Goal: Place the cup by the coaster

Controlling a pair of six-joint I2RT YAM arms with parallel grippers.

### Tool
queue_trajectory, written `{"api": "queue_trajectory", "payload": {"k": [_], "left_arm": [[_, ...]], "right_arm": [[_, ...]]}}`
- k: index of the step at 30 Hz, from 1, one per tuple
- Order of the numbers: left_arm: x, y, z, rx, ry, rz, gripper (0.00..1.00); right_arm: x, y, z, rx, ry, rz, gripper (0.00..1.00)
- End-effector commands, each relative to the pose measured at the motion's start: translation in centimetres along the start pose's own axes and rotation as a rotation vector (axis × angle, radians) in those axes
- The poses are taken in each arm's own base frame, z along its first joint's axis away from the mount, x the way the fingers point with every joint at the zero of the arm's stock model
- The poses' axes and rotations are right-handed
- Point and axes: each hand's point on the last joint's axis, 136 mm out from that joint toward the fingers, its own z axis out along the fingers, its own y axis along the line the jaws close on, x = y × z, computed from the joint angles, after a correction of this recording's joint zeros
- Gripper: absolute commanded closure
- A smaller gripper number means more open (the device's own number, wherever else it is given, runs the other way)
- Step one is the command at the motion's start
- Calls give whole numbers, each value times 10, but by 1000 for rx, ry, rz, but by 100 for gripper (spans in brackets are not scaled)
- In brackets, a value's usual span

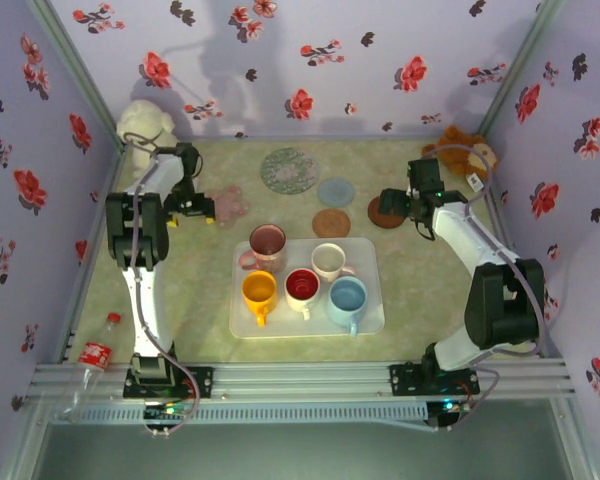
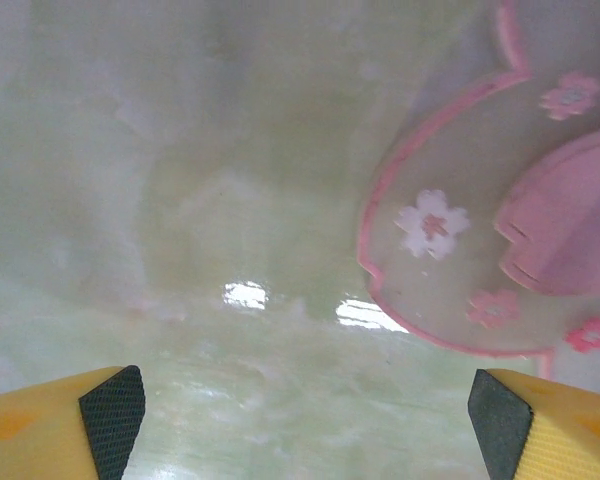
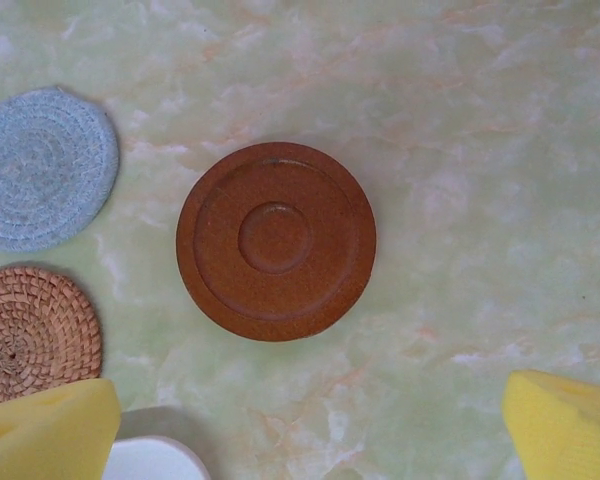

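The right gripper over a coaster, the left low beside one, both arms reach beyond the tray [image 1: 368, 318] with pincers spread wide and empty.

Top view: the left arm folds forward, its left gripper [image 1: 194, 208] just beside the pink flower coaster [image 1: 230, 205]; the right arm angles inward, its right gripper [image 1: 393, 203] above the brown coaster [image 1: 384, 215]; the cups [image 1: 302, 285] stand together on the tray, nearer the bases; bare table [image 1: 430, 290] lies on either side of the tray. Left wrist view: yellow fingers [image 2: 105, 408] set far apart, nothing between them; the pink flower coaster's edge curves in at right; open tabletop to the left. Right wrist view: fingers [image 3: 565, 425] wide apart; the brown coaster sits centred, the blue coaster [image 3: 40, 168] and woven coaster [image 3: 30, 335] apart from it at left; open table to the right; the tray's corner shows at the bottom edge.
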Motion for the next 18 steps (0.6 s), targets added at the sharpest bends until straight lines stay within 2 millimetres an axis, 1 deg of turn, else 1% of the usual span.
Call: {"api": "queue_trajectory", "payload": {"k": [1,4,5,7,9,12,14,16,18], "left_arm": [[-18,-28,-73,91,-164,39,12],[-31,-51,-105,117,-238,94,12],[-35,-58,-112,136,-255,106,12],[-47,-77,-124,201,-294,130,13],[-58,-89,-128,234,-318,146,16],[-74,-111,-125,292,-343,189,29],[-84,-125,-117,325,-360,207,32],[-92,-144,-110,394,-373,227,39],[-99,-158,-104,461,-386,236,42]], "right_arm": [[-13,6,-8,-10,-20,-21,1],[-13,8,-7,-13,-11,-8,1],[-12,8,-6,-15,-4,-2,1],[-9,9,-4,-20,12,2,1],[-8,10,-3,-20,14,2,1],[-7,9,-3,-14,15,1,1],[-6,9,-3,-13,15,-1,1],[-7,8,-4,-12,13,-1,1],[-7,8,-5,-8,12,-1,1]]}}
